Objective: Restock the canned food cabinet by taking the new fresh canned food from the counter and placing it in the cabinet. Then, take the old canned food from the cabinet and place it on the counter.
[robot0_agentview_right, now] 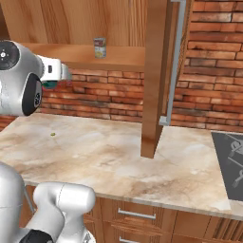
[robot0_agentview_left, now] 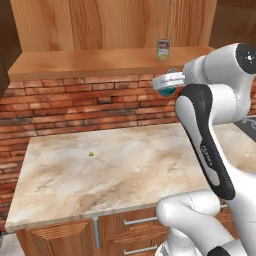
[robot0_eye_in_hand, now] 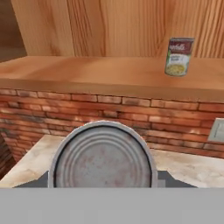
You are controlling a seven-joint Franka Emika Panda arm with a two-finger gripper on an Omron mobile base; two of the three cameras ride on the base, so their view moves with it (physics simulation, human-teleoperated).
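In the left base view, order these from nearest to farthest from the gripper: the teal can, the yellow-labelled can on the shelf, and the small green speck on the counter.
1. The teal can: held in the gripper itself, in front of the brick wall.
2. The yellow-labelled can: just above, standing upright on the cabinet shelf.
3. The green speck: far to the left and lower, on the counter.

Base views flank cabinet (robot0_agentview_left: 100,62), hand view close (level)
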